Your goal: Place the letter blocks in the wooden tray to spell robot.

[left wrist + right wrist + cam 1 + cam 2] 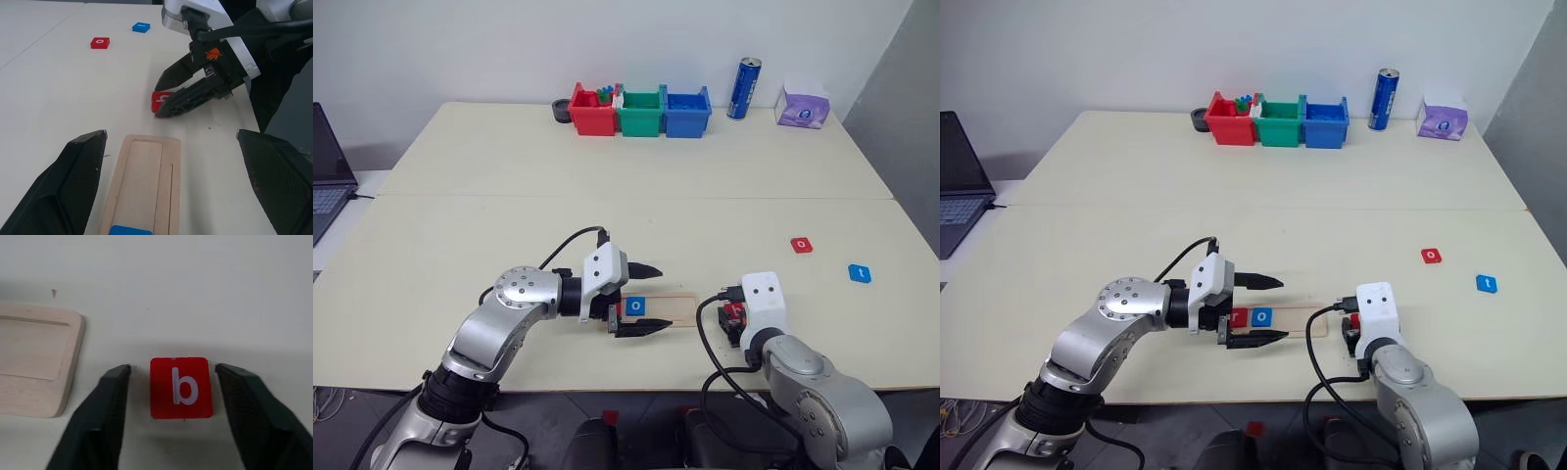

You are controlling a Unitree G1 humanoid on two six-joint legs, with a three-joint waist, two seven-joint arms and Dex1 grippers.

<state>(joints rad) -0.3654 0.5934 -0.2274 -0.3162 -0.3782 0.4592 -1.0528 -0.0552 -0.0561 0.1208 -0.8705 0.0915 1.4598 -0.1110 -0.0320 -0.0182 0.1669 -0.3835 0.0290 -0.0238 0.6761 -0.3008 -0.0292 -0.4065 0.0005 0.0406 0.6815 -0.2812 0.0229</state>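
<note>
Beside the right end of the pale wooden tray (36,362), the red square "b" tile (181,387) lay flat on the surface between the right gripper's (171,396) open fingers, unheld. Light and rigid, it seemed best pinched across opposite edges. The left gripper (1258,310) hovered open over the tray.

Two pale tables (607,186) pushed together against plain white wall (509,49).

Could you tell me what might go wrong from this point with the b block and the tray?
The red b block lies on the table just off the end of the wooden tray, between the right gripper's open fingers; a skewed closing could push or twist it.

The left gripper is open astride the tray beside the blue o block, so the arms might collide.
</note>
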